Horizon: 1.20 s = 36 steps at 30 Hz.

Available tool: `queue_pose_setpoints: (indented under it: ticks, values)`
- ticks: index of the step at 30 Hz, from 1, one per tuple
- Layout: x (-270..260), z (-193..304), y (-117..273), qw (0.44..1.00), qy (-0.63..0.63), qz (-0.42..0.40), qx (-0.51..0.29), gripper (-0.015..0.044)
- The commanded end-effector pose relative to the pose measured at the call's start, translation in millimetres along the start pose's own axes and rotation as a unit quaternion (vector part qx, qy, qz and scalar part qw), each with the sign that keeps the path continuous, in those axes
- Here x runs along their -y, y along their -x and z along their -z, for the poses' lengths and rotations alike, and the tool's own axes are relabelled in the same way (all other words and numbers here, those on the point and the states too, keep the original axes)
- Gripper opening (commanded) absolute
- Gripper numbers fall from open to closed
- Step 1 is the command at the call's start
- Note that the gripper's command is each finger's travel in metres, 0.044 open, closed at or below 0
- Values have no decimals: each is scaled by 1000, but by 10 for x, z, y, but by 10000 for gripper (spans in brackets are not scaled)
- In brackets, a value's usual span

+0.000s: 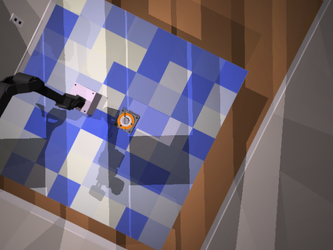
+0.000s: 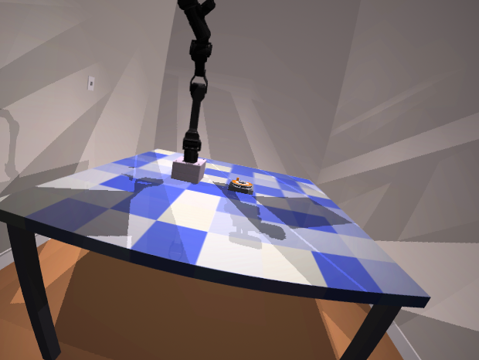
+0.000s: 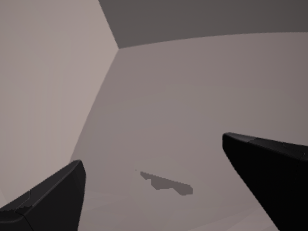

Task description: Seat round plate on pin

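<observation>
The round plate (image 1: 118, 120) (image 2: 248, 185), with an orange rim and a white inner ring, sits around the grey post (image 1: 125, 120) on the dark square base (image 1: 136, 120) (image 2: 242, 191). Its orange tab (image 2: 237, 178) stands up at the rim's left in the exterior view. Whether the plate lies flat or tilted is too small to tell, and the pin and the hole by the tab cannot be made out. My gripper (image 3: 154, 155) is open and empty in the wrist view, facing bare wall, away from the plate. It is outside the top and exterior views.
The arm stands on a pale pink block (image 1: 83, 94) (image 2: 188, 170), left of the base in the top and exterior views. The arm rises out of frame. The checkered table (image 1: 89, 145) (image 2: 193, 211) carries the block and the base, with arm shadows across it.
</observation>
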State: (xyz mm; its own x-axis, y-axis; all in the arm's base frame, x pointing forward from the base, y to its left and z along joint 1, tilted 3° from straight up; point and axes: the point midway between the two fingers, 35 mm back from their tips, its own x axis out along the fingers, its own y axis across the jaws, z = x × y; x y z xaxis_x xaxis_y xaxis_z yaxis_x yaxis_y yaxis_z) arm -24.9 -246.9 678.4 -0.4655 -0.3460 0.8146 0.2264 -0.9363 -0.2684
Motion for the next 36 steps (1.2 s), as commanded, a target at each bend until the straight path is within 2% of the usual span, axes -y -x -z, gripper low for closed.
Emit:
queue_pose_setpoints:
  ticks: [1,5,10,15,18,24,25,32,34,36]
  values:
    - [-44,-17,15,1000,-4,-8,2,374]
    - [-794,-373,419,985,-69,-154,43,269]
    - [-1286,-680,884,954,-118,-265,71,137]
    - [-1834,-1126,1773,880,-190,-423,99,6]
    - [-1977,-1281,2165,844,-210,-482,106,0]
    - [-2167,-1632,3406,722,-241,-639,110,0]
    - [-2163,-1645,3457,717,-241,-645,110,0]
    - [-1862,-1821,4882,564,-235,-785,102,0]
    - [-1796,-1812,5120,537,-226,-807,98,0]
    - [-1628,-1759,5602,480,-203,-849,89,0]
